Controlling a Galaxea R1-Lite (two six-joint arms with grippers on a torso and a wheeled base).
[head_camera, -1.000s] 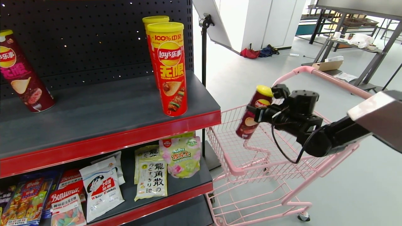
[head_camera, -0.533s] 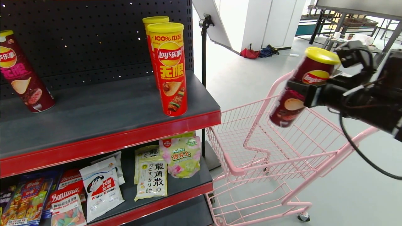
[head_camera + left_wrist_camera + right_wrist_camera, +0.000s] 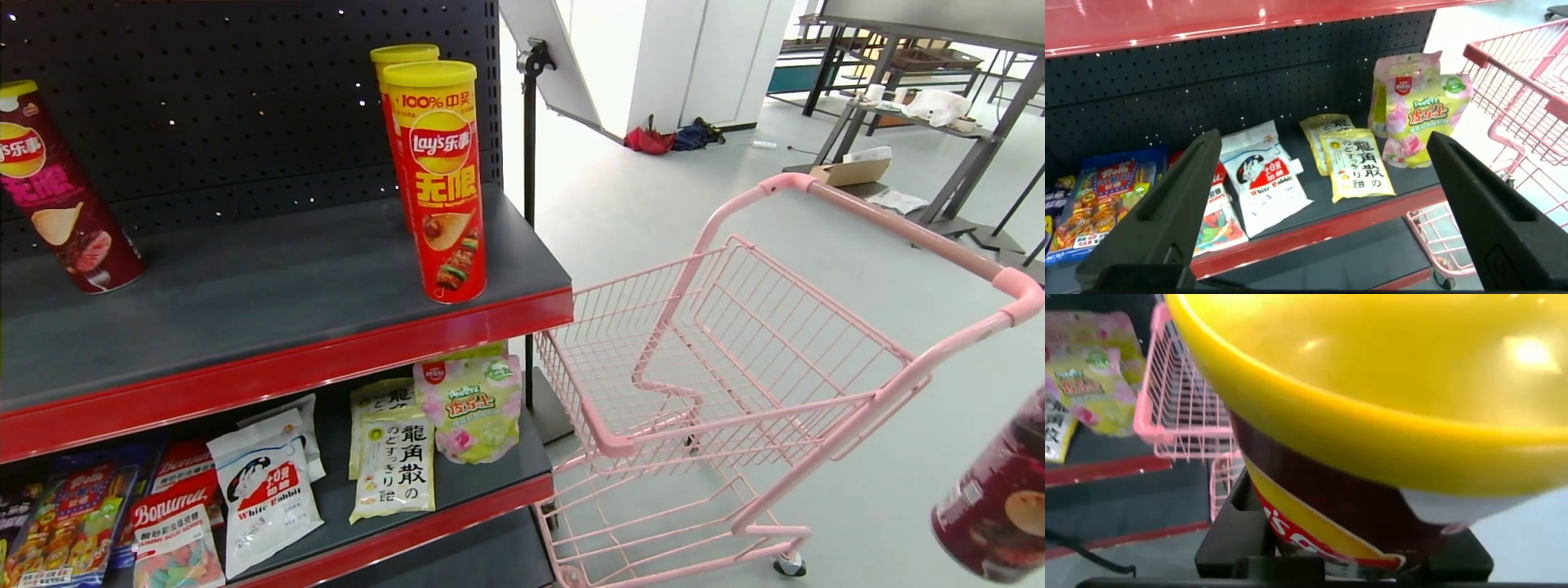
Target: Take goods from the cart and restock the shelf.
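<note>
A dark red chip can (image 3: 998, 506) with a yellow lid (image 3: 1388, 367) hangs beside the pink cart (image 3: 890, 216), at the head view's lower right edge. My right gripper (image 3: 1355, 557) is shut on this can's body, just under the lid. The cart's basket holds nothing. On the upper shelf (image 3: 245, 286) stand two red chip cans (image 3: 439, 180) near its right end and one dark red can (image 3: 57, 196) at its left. My left gripper (image 3: 1323, 143) stands open in front of the lower shelf, holding nothing.
The lower shelf (image 3: 1372, 214) carries several snack bags, among them a white one (image 3: 1264, 175) and a pink-green one (image 3: 1413, 106). A black stand pole (image 3: 531, 204) rises between shelf and cart. Tables stand at the far right on open grey floor.
My right arm lifted the dark red can up out of the cart, then swung it right and towards the camera. Now only the can's lower end shows in the head view.
</note>
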